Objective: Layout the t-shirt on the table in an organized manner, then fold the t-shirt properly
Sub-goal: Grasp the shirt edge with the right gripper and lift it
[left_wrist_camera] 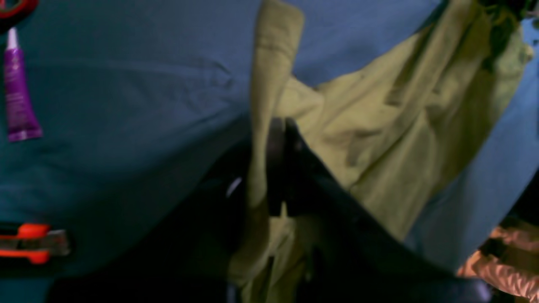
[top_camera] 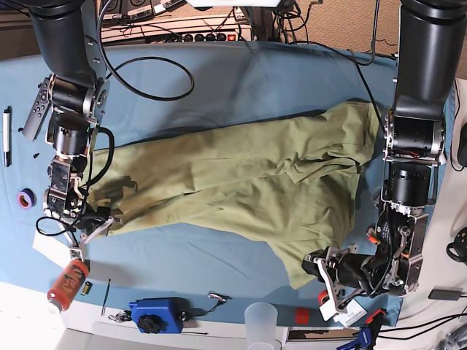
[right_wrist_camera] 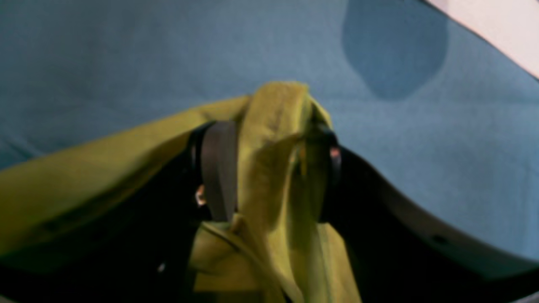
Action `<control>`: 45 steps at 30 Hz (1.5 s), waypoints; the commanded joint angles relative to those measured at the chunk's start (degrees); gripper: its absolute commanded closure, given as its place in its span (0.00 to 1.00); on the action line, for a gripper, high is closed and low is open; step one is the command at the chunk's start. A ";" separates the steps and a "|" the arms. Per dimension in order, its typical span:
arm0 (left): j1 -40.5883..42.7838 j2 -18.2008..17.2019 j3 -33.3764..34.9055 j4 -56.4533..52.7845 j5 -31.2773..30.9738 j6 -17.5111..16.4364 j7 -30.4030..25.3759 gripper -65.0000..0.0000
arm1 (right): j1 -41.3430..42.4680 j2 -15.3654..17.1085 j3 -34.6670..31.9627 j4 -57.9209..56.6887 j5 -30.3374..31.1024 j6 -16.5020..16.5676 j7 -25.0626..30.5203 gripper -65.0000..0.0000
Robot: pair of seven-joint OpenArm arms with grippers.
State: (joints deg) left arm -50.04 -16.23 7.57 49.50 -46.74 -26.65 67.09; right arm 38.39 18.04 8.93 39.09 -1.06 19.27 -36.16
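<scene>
Base view has the shirt (top_camera: 241,182) spread crumpled across the table (top_camera: 219,80), held by the left gripper only. The left gripper (left_wrist_camera: 280,168) is clamped tight on a corner of it near the front edge; the right gripper (right_wrist_camera: 269,168) stands half open, and a thick bunch of shirt sits between its jaws but is not yet pinched there. Spreading well, I judge, means drawing both arms apart evenly, low over the cloth, so the wrinkled middle flattens without slipping a corner. Both wrist views are blurred. Which corner is held, sleeve or hem, I cannot tell; the neck tag is not visible.
</scene>
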 commanded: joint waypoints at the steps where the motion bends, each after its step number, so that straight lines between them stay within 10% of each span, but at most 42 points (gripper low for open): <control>1: -2.47 -0.28 -0.26 0.94 -1.68 -0.24 -0.92 1.00 | 2.25 0.85 0.11 0.96 0.35 -0.09 1.44 0.60; 8: -2.47 -0.28 -0.26 0.94 -1.99 -0.24 -0.87 1.00 | 2.23 0.85 0.11 0.07 -0.07 -1.36 1.77 0.64; 14: -2.47 -0.28 -0.26 0.94 -3.04 -0.24 -0.83 1.00 | 2.21 0.85 0.11 -2.86 -0.09 -1.33 3.65 1.00; 32: -2.51 -0.33 -0.26 0.94 -9.01 -0.20 7.78 1.00 | 0.09 0.92 0.11 15.06 1.03 -0.46 -8.61 1.00; 45: -1.01 -0.76 -0.26 0.94 -13.09 0.39 12.33 1.00 | -19.45 4.20 1.95 33.97 5.77 0.42 -8.74 1.00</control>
State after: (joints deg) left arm -48.99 -16.69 7.53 49.58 -58.37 -26.41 79.37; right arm 17.41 21.02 10.48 72.07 4.56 20.12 -46.09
